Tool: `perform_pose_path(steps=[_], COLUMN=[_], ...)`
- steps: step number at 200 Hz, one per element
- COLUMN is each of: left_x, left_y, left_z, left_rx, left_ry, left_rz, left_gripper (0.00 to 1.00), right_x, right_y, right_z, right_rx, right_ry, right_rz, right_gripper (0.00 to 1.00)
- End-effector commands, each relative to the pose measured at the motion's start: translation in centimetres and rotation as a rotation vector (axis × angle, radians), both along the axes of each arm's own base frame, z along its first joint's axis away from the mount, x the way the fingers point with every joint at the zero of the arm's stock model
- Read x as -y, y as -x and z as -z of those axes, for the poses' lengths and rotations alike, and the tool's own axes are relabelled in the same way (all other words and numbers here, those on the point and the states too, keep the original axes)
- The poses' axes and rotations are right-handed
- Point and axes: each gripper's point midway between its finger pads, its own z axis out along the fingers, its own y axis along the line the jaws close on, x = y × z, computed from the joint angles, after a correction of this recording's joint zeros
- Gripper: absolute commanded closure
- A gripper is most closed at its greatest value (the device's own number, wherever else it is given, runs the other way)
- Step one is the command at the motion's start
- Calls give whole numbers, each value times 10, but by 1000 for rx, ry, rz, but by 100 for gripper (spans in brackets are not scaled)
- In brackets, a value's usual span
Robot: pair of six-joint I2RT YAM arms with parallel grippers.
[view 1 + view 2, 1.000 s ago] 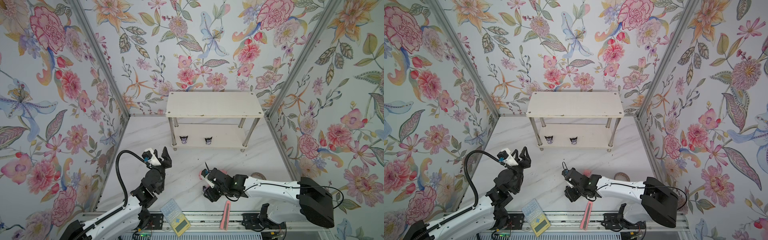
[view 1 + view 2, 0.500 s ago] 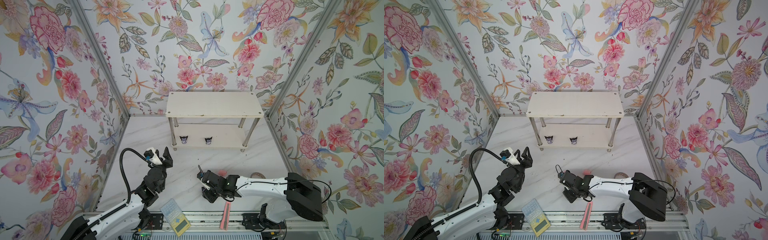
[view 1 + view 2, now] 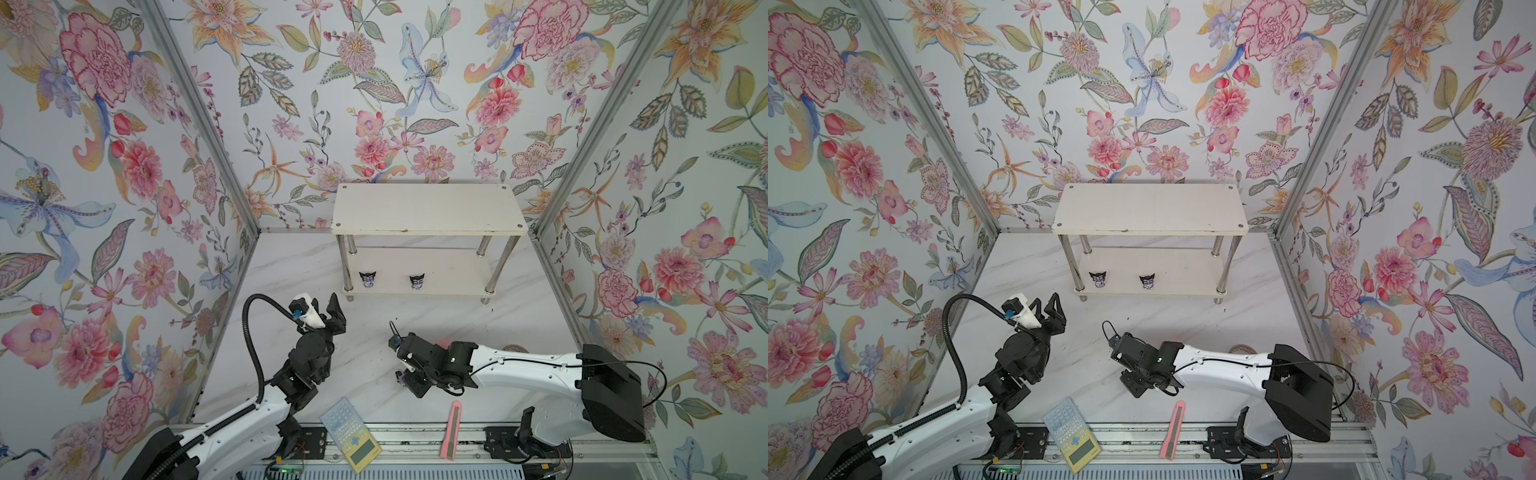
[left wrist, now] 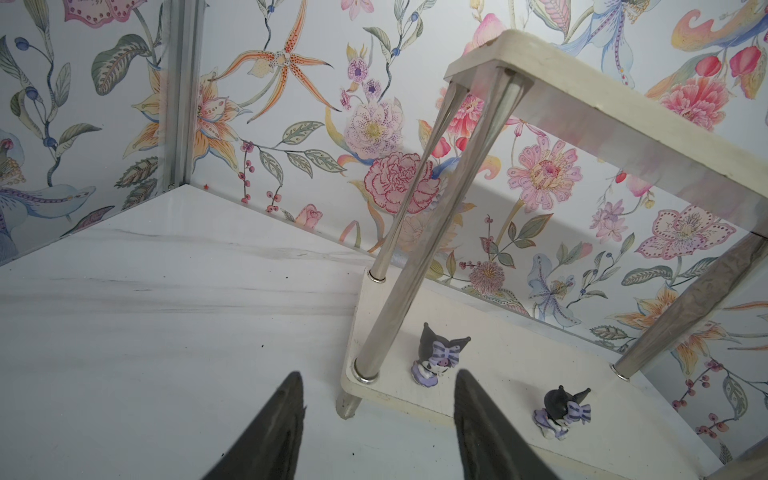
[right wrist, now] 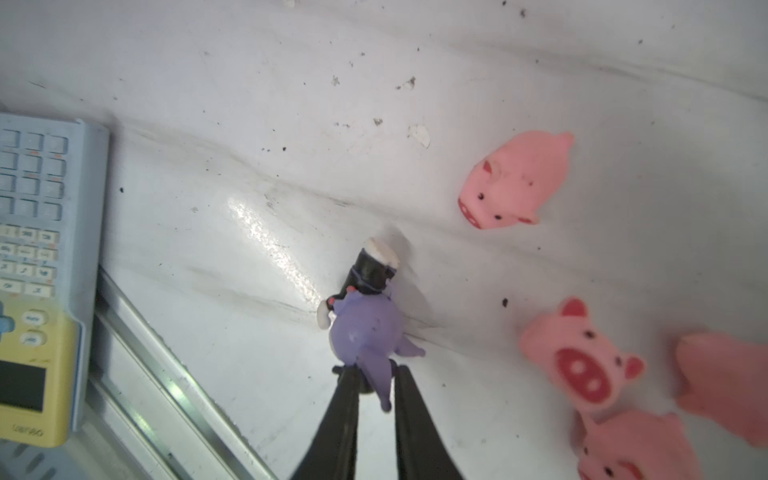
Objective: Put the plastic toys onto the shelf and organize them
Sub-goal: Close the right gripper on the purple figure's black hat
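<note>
I see three walls (image 3: 415,83) papered in a big floral print, pinks, oranges and blues on pale grey, joined by bare aluminium corner posts (image 3: 197,116). The floor (image 3: 291,270) is white with faint grey veins and dark specks. Light is even, with one glare patch (image 5: 266,237) in the right wrist view.

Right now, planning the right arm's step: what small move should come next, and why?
Probably open the right claw and lower it around the purple-and-black figurine on the table: it doesn't have a grip on it yet, and two matching figurines stand on the shelf's lower board.
</note>
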Motion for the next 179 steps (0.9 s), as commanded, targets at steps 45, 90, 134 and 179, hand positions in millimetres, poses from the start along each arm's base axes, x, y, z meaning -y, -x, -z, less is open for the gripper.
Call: perform_pose_path(steps=[45,90,134,179], left_x=[-12,-16,-14,-11], left_y=[2,2,0,-2], left_z=[-9,-10,-8,-6], left_rx=[35,38,33,26], left_ry=[38,33,36,43], left_rz=[-22,-33,-23,-10], left_gripper=[41,41,41,41], right_x=[18,11,-6,-7], right_y=[0,13,16,2], right_z=[-12,-8,-1,14], right_rx=[0,-91,-125,-100], right_ry=[159,95,-100,-138], right_rz=[-27,-19,-28,-29], right_gripper=[92,53,36,36])
